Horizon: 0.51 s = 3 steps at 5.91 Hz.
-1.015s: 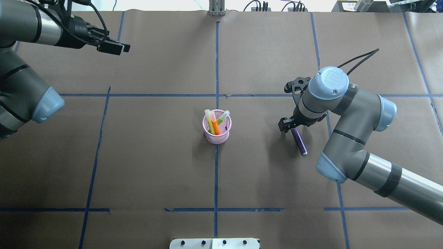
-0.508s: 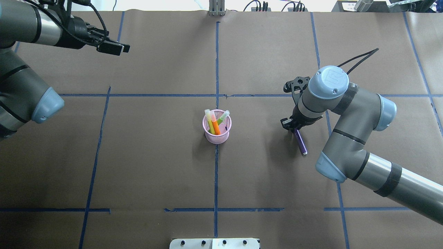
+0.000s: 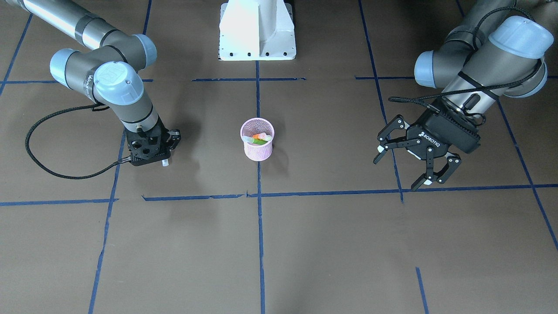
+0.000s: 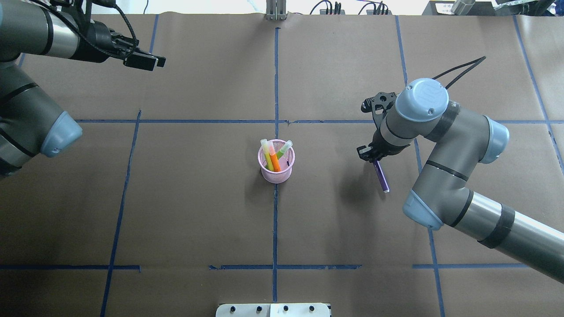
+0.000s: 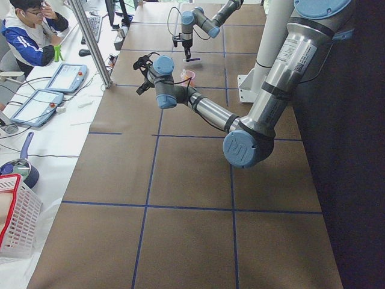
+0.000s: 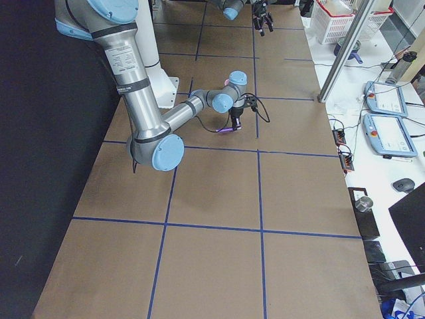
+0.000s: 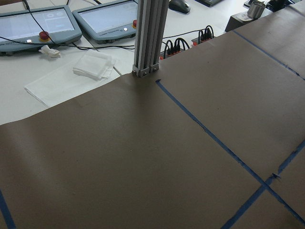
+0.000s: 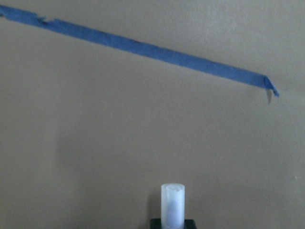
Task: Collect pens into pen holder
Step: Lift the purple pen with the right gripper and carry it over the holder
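The pink mesh pen holder (image 4: 276, 175) stands at the table's middle, also seen from the front (image 3: 257, 152). An orange pen (image 4: 275, 163), a green pen (image 4: 284, 149) and a yellow-green one (image 4: 266, 153) lean inside it, caps up. To its right, my right gripper (image 4: 369, 154) is shut on the purple pen (image 4: 381, 178), which hangs tilted just above the paper. The pale cap end of the pen (image 8: 172, 205) pokes out below the right wrist camera. My left gripper (image 3: 409, 163) hovers open and empty far off at the back left of the table (image 4: 145, 60).
Brown paper with blue tape lines (image 4: 276, 88) covers the table. A metal post (image 7: 150, 38) and cable plugs stand at the far edge. The robot's white base (image 3: 257, 30) is on the near side. A seated person (image 5: 30, 33) and tablets are beside the table.
My right gripper has shut on the purple pen's upper end and raised it slightly off the paper. The left arm has stayed still.
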{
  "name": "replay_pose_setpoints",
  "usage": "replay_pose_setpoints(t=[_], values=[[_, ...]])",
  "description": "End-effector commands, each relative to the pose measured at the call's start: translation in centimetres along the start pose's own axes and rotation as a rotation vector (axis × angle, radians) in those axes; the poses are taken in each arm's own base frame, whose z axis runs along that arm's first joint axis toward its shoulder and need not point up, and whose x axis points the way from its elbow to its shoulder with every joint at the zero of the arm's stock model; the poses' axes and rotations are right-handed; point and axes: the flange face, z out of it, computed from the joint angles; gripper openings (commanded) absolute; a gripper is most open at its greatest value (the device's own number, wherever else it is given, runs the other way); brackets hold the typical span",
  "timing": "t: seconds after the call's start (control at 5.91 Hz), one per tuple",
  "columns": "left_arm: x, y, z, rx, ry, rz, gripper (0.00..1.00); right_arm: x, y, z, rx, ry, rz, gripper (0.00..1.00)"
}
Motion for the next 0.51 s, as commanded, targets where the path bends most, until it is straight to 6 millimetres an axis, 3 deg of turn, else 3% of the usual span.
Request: replay_pose_setpoints(t=[0.0, 0.34], values=[[-0.4, 0.3, 0.3, -0.014, -0.008, 0.01, 1.0, -1.9, -0.7, -5.3, 0.153, -0.122, 0.006, 0.0], [-0.5, 0.4, 0.5, -0.02, -0.009, 0.007, 1.0, -5.3, -0.8, -13.0, 0.409, -0.149, -0.009, 0.0]])
